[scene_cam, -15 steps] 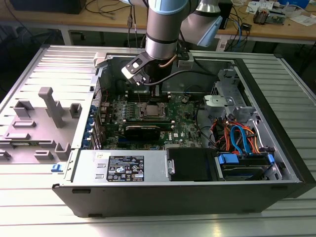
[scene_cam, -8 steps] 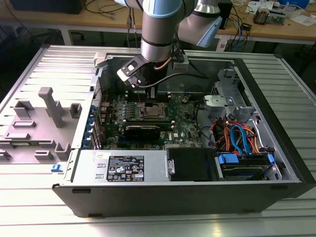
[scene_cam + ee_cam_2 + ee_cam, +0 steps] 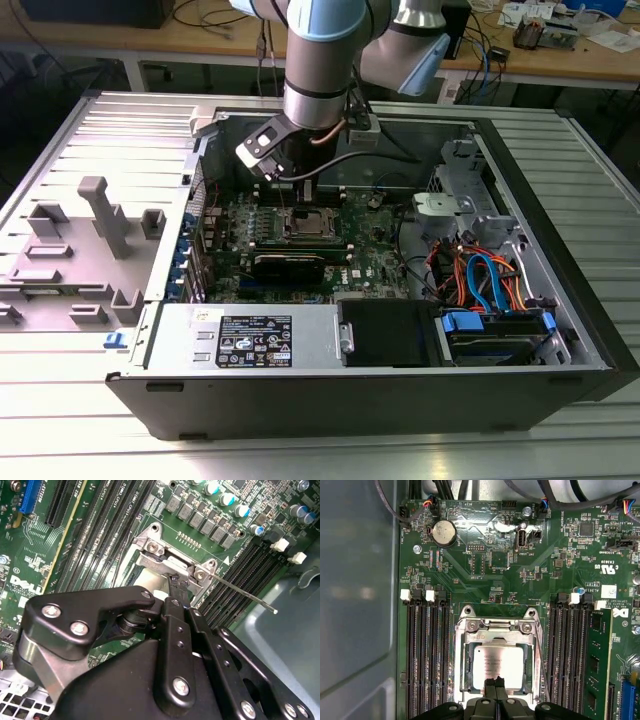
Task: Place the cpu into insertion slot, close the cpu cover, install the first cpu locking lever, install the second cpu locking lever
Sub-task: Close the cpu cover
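Note:
The cpu [image 3: 497, 665], a flat silver-grey square, lies inside the dark insertion slot [image 3: 466, 666] on the green motherboard. A silver metal frame [image 3: 534, 650] surrounds it; I cannot tell whether this is the cpu cover lying flat. My gripper [image 3: 495, 684] is shut, its two thin black fingers pressed together at the chip's near edge. In the second wrist view the fingertips [image 3: 176, 582] reach the socket's silver surround [image 3: 150, 545]. A thin locking lever [image 3: 240, 592] sticks out from the socket over the memory slots. In the exterior view the gripper [image 3: 300, 192] hangs just above the socket [image 3: 312, 222].
Long black memory slots [image 3: 427, 655] flank the socket on both sides. The open computer case [image 3: 560, 250] has tall walls, with a drive cage and orange and blue cables [image 3: 480, 280] at the exterior view's right. A power supply [image 3: 250, 340] sits along the front.

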You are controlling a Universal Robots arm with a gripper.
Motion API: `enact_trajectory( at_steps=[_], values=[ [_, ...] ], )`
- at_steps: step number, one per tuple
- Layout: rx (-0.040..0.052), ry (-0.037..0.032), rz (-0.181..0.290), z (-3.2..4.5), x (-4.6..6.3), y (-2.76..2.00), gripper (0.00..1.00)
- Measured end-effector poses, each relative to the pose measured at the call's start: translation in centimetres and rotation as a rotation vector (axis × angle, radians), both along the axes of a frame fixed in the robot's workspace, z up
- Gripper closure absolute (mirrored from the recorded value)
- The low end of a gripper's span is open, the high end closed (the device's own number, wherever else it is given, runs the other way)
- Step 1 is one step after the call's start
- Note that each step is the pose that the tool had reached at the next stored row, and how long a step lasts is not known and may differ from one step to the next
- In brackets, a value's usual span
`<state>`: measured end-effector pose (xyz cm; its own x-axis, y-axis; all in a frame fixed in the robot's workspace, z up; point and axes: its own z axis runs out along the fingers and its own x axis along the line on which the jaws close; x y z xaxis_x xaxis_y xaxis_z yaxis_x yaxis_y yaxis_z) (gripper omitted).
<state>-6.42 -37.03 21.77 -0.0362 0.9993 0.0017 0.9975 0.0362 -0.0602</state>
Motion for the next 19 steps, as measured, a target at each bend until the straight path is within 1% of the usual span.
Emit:
enact_trajectory(
  at_steps=[6,8,10,12,19],
  values=[
    [0.0001,0.0,0.0,-0.12,-0.05,0.0,0.89],
    [0.0001,0.0,0.0,-0.37,-0.17,0.0,0.89],
    [0.0,0.0,0.0,-0.79,-0.35,-0.01,0.89],
    [0.0,0.0,0.0,-0.95,-0.37,-0.01,0.89],
    [0.0,0.0,0.0,-0.96,-0.36,0.0,0.89]
  ],
)
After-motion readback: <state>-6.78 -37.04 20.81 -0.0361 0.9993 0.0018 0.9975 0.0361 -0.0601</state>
